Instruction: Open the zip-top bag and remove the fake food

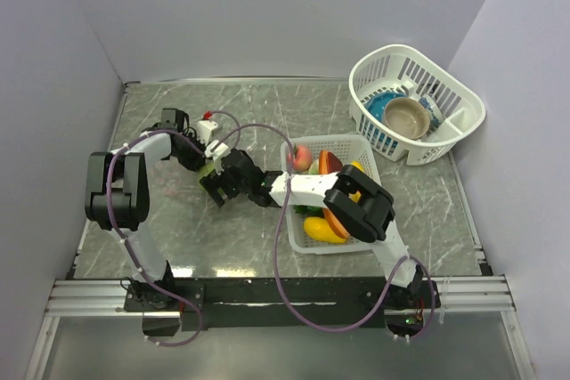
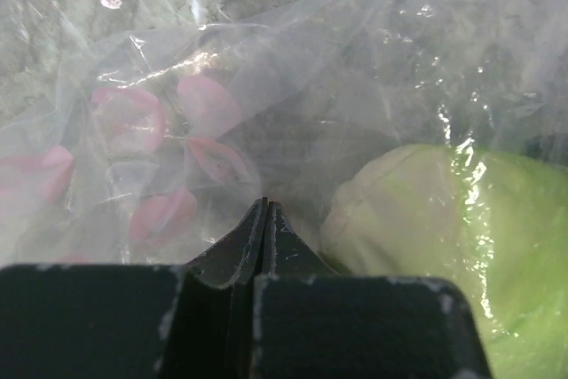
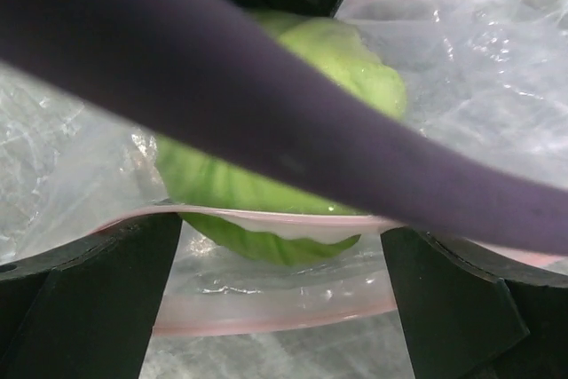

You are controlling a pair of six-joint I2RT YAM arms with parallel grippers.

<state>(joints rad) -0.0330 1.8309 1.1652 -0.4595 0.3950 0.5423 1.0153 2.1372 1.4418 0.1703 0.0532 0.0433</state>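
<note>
Top: both arms meet left of centre on the table (image 1: 267,113). The bag (image 1: 205,171) sits between the left gripper (image 1: 208,156) and the right gripper (image 1: 215,186). A peach (image 1: 302,157) and a banana (image 1: 322,230) lie in the tray (image 1: 352,141).

Left wrist: fingers pressed fully together, pinching the bag's clear film. The lettuce (image 2: 444,246) is inside the bag, to the right.

Right wrist: fingers (image 3: 89,299) spread wide, holding nothing, one on each side of the bag's open mouth. The lettuce is just inside the pink zip strip (image 3: 266,317). A cable (image 3: 293,139) crosses the view.

a blurred purple cable (image 3: 293,139) hides much of the lettuce (image 3: 355,73) inside the zip-top bag (image 3: 497,51).
</note>
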